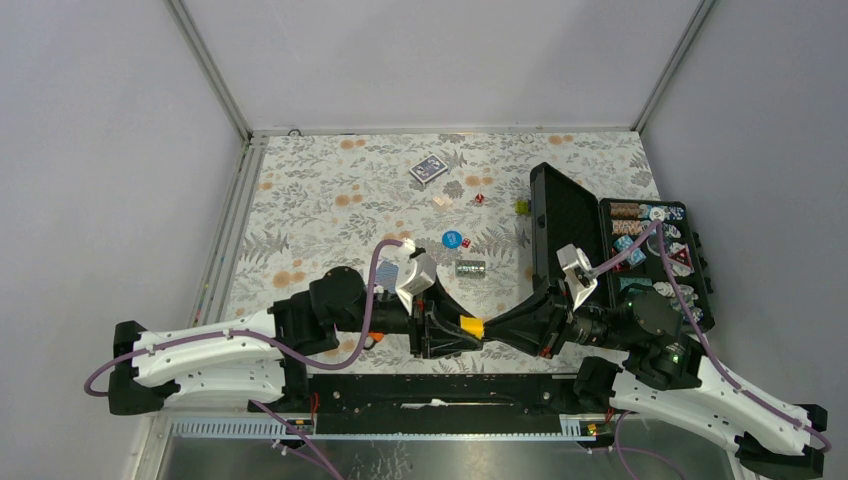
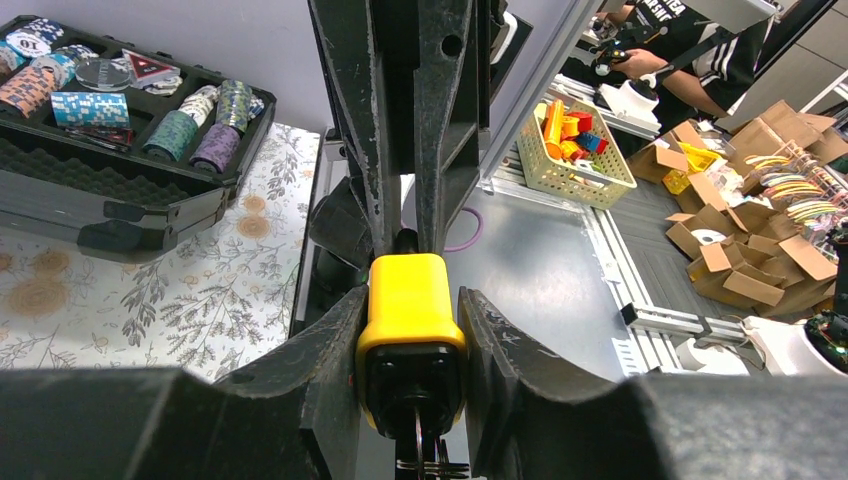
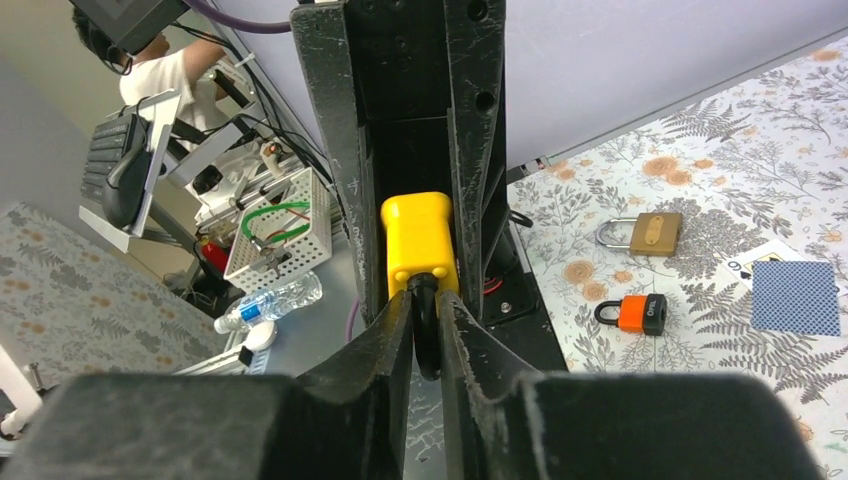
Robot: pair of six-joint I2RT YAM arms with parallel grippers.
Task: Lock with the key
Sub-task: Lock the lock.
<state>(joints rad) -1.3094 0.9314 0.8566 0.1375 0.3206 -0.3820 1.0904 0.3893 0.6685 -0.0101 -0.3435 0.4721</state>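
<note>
Yellow padlock sits lower centre of the top view, long axis left-right in line with both arms; your left tool is clamped on its body, and your right tool pinches the black loop at its right end.

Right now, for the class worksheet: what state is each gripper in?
Left gripper: closed, holding the yellow padlock.
Right gripper: closed on the shackle.
</note>
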